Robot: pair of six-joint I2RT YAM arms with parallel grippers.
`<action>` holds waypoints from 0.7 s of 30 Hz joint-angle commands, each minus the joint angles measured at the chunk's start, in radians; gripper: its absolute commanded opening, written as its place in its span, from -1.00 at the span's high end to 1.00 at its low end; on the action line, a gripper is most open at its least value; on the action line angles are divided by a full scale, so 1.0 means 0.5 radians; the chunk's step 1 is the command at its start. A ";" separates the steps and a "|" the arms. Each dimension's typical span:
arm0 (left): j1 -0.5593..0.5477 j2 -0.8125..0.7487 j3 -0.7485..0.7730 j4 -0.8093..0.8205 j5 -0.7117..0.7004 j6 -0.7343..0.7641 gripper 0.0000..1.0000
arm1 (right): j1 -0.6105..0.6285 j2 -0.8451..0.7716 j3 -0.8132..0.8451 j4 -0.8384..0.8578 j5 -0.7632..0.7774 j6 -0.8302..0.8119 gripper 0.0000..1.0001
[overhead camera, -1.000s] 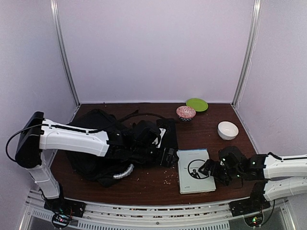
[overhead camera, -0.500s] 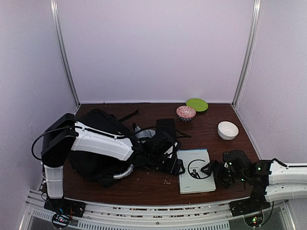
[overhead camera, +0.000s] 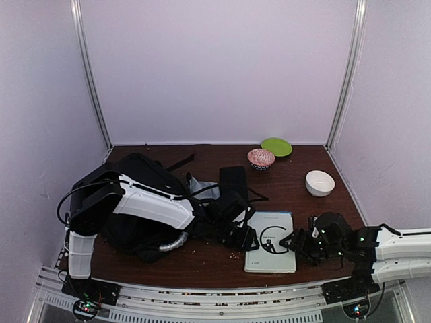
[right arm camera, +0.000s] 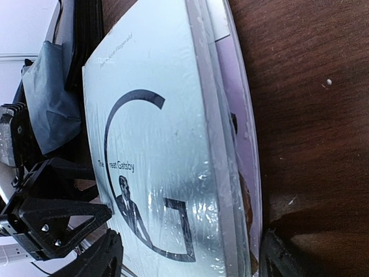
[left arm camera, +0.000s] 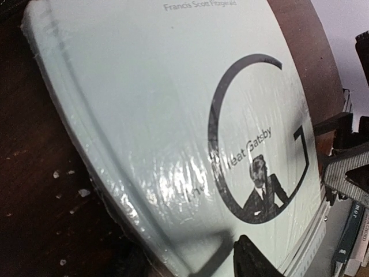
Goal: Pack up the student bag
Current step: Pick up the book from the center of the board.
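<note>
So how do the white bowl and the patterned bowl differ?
Colour: the white bowl is plain, the patterned bowl pink-red. Size: the white bowl looks somewhat larger than the patterned bowl. Place: the patterned bowl sits farther back, right by the green plate; the white bowl stands alone nearer the right edge. Both stand upright on the table.

round green plate point(overhead camera: 277, 146): far edge of dark wooden surface point(overhead camera: 296, 195) | pink patterned bowl point(overhead camera: 260, 158): beside it | white bowl point(overhead camera: 320, 182): right
</note>
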 commanded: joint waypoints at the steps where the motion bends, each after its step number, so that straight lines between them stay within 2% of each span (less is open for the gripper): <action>1: 0.003 0.070 0.019 0.160 0.087 -0.051 0.05 | 0.029 -0.063 -0.063 0.006 -0.078 0.026 -0.60; 5: 0.015 0.085 0.006 0.214 0.123 -0.072 0.17 | 0.037 -0.143 0.003 -0.171 0.017 -0.038 -0.58; 8: 0.024 0.100 0.012 0.217 0.121 -0.071 0.24 | 0.050 -0.213 0.094 -0.449 0.153 -0.093 -0.69; 10: 0.031 0.112 0.012 0.216 0.119 -0.073 0.27 | 0.050 -0.259 0.104 -0.514 0.182 -0.106 -0.71; 14: 0.034 0.129 0.012 0.213 0.112 -0.070 0.34 | 0.051 -0.247 0.042 -0.463 0.117 -0.084 -0.70; 21: 0.034 0.175 0.060 0.206 0.150 -0.051 0.58 | 0.058 -0.168 -0.006 -0.334 0.034 -0.060 -0.68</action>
